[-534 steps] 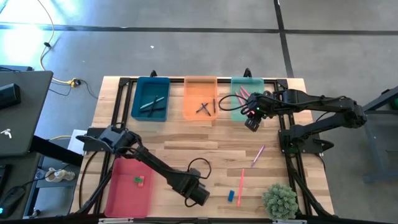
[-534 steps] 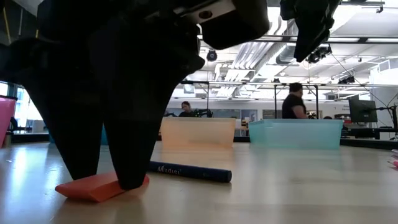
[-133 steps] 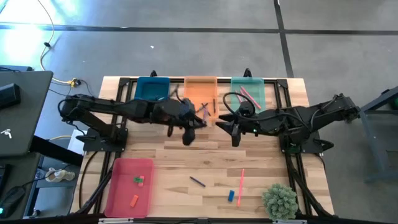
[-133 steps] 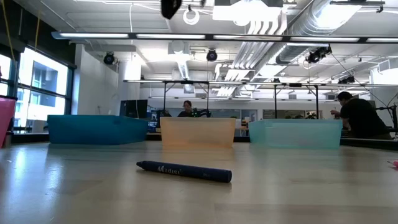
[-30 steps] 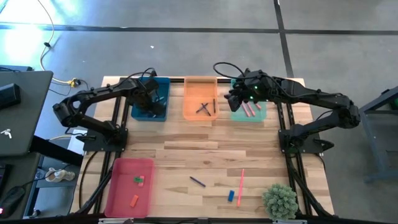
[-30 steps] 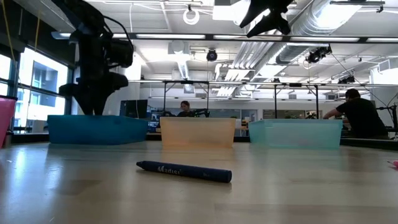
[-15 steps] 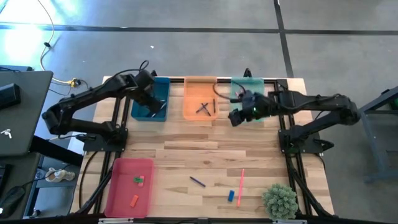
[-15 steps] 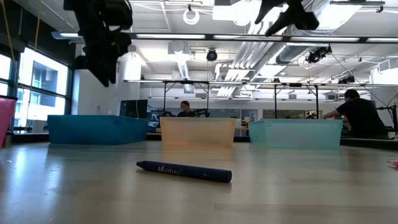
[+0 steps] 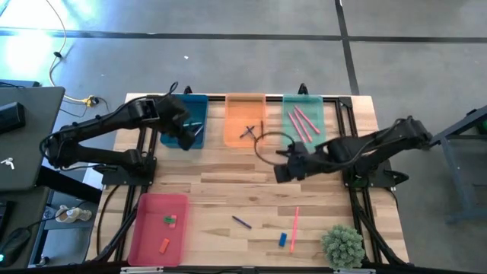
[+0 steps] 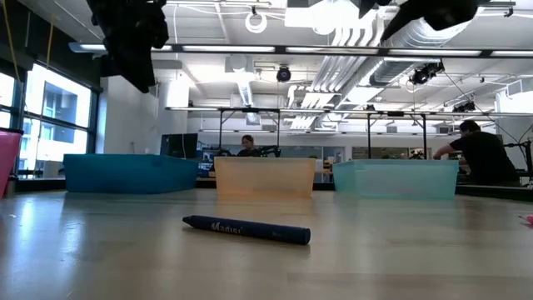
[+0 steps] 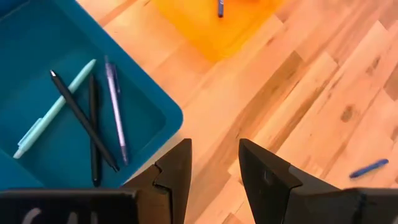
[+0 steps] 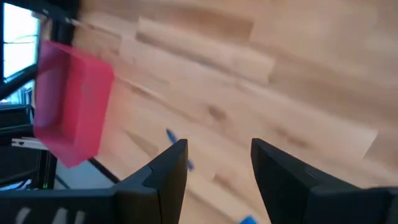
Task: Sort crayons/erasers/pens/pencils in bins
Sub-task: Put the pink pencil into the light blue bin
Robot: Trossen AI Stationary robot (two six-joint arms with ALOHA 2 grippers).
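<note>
My left gripper is open and empty, hovering over the near end of the teal bin, which holds several pens. My right gripper is open and empty above bare wood near the table's middle. The orange bin holds dark crayons. Pink-red pencils lie in the mint bin. The pink-red bin holds erasers. A dark blue crayon, a pink-red pencil and a blue eraser lie flat on the table.
A small green plant stands at the table's near right corner, beside the loose pencil and eraser. Black frame rails run along the table's left, right and far edges. Bare wood lies between the far bins and the near items. People stand in the room beyond.
My left gripper has risen out of the teal bin and drifted slightly toward the near edge. My right gripper has left the mint bin and swung toward the near edge, over the table's middle. The loose crayon, pencil and eraser have stayed put.
</note>
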